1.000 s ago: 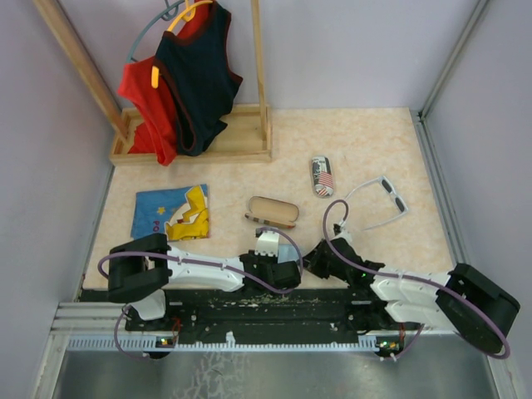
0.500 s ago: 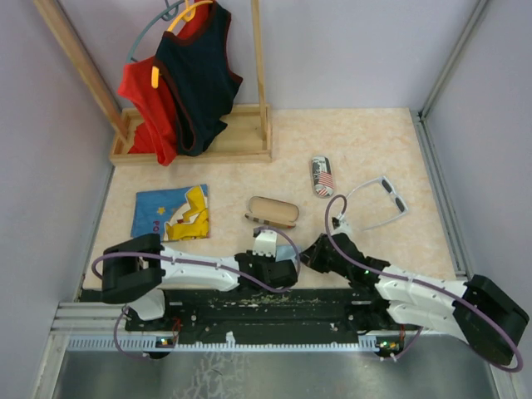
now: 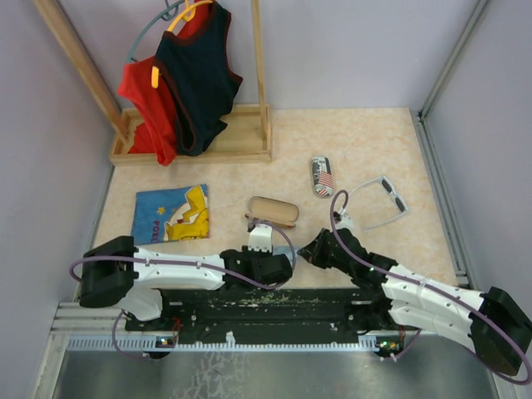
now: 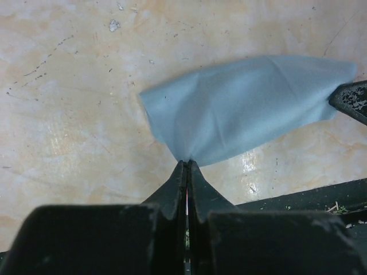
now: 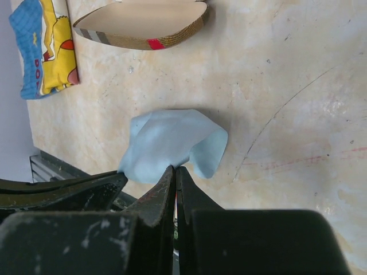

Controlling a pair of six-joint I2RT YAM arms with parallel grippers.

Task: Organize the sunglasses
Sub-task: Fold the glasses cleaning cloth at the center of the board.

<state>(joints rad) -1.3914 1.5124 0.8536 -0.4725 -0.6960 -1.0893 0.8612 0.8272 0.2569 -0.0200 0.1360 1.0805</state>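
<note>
The white-grey sunglasses (image 3: 378,202) lie unfolded on the table at the right, apart from both arms. A light-blue cloth (image 4: 246,109) hangs just over the table between the two grippers. My left gripper (image 4: 187,164) is shut on one end of it. My right gripper (image 5: 176,168) is shut on the edge of the same cloth (image 5: 166,140). In the top view the left gripper (image 3: 287,266) and the right gripper (image 3: 306,252) nearly meet near the table's front edge, and they hide most of the cloth. A thin dark piece (image 3: 252,219) shows at the open case's front-left edge; I cannot tell what it is.
An open plaid case (image 3: 274,209) with a beige inside lies just beyond the grippers. Further back is a flag-print case (image 3: 322,176). A blue and yellow printed cloth (image 3: 172,212) is at the left. A wooden rack (image 3: 195,143) with hanging tops fills the back left corner.
Both arms have lifted their grippers a little higher, and the grippers have shifted slightly away from the front edge. The right gripper's jaws have come together on the cloth.
</note>
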